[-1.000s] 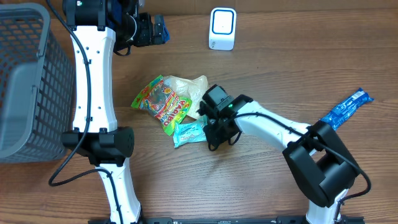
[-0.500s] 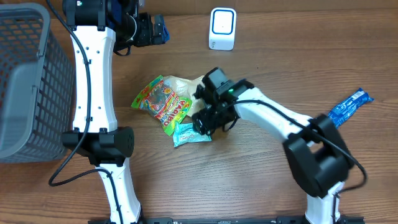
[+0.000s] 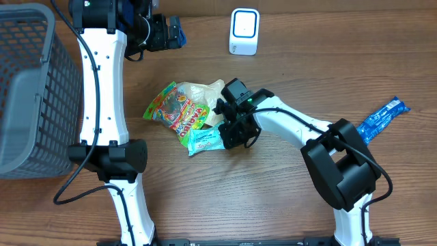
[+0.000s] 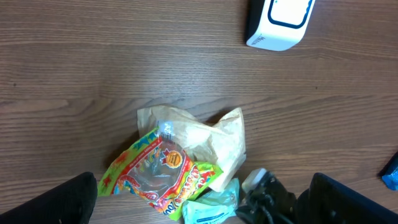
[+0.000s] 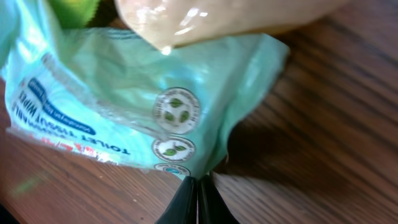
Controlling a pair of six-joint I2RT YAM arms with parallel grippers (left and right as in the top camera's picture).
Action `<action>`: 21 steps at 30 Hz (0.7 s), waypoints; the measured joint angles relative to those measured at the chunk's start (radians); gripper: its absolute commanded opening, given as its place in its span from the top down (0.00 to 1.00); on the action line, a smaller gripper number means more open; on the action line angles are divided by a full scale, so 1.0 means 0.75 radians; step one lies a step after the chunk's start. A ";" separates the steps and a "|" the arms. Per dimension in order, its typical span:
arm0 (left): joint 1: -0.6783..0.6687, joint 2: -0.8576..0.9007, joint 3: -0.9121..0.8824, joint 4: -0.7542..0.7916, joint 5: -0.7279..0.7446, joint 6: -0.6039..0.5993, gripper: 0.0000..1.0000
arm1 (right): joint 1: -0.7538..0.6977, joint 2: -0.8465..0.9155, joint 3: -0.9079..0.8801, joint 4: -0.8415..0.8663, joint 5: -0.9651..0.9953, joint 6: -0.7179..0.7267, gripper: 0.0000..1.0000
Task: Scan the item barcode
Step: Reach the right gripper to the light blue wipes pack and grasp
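Observation:
A mint-green wipes packet (image 3: 203, 141) lies on the wooden table beside a colourful gummy bag (image 3: 179, 114) and a beige bag (image 3: 205, 92). My right gripper (image 3: 229, 133) is low at the packet's right end. In the right wrist view its fingertips (image 5: 199, 182) are pressed together on the corner of the wipes packet (image 5: 124, 106). The white scanner (image 3: 244, 31) stands at the back of the table. My left gripper (image 3: 167, 31) hangs high at the back left, open and empty. Its view looks down on the pile and the scanner (image 4: 280, 22).
A grey mesh basket (image 3: 27, 89) fills the left edge. A blue snack bar (image 3: 381, 117) lies at the far right. The left arm's white links run down the left side of the pile.
My right gripper went from open to shut at the wipes packet's right end. The packet shifted slightly up and left. The left arm has not moved.

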 measured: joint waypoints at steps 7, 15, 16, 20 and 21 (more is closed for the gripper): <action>0.000 0.000 0.000 0.001 0.000 0.000 0.00 | -0.143 -0.006 0.037 -0.105 -0.035 0.008 0.96; 0.000 0.000 0.000 0.000 0.000 0.000 0.00 | -0.316 -0.097 0.038 -0.108 -0.125 0.032 0.20; 0.000 0.000 0.000 0.000 0.000 0.000 0.00 | -0.310 -0.102 0.038 -0.083 -0.151 0.035 0.16; 0.000 0.000 0.000 0.000 0.000 0.000 0.00 | -0.225 -0.105 0.041 0.033 -0.192 0.166 0.13; 0.000 0.000 0.000 0.000 0.000 0.000 0.00 | -0.198 -0.105 0.042 0.046 -0.184 0.217 0.13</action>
